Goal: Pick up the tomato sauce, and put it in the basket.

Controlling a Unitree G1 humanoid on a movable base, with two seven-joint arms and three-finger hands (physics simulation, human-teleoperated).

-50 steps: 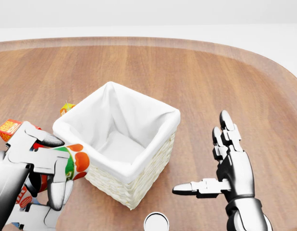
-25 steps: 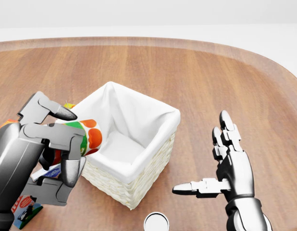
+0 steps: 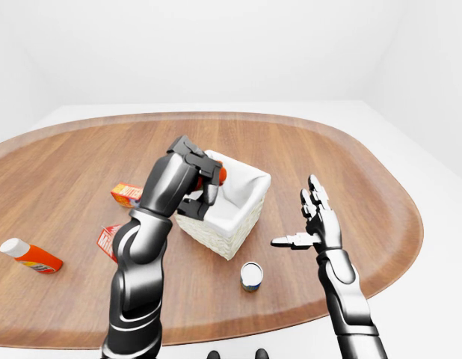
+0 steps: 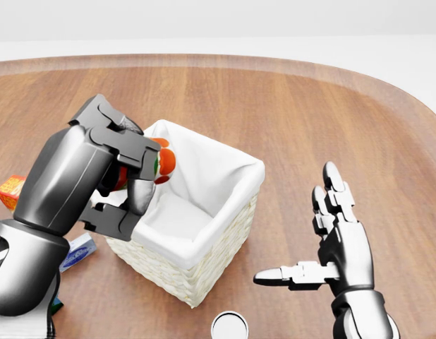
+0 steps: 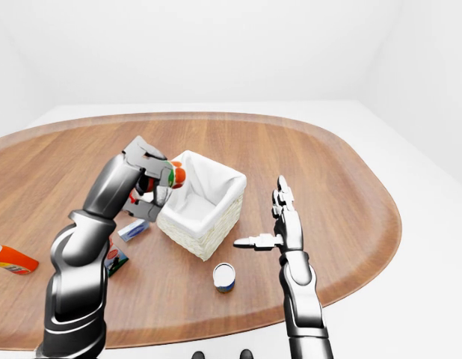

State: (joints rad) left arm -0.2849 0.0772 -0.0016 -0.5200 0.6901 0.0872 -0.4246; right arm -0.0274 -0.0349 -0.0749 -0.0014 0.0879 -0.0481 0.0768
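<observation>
Left hand [image 4: 123,180] clenched round red-and-green tomato sauce can [image 4: 160,162], held at left rim of white-lined wicker basket [image 4: 204,265], only partly over the opening. Right hand [image 4: 331,240] splayed, empty, well apart. Risk judged: early release could catch the rim and tip can onto wooden worktop [image 4: 310,113].

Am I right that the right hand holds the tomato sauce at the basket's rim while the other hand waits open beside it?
Not quite: the hands are swapped. In the head view the left hand grips the tomato sauce at the basket's rim, and the right hand waits open to the basket's right.
</observation>
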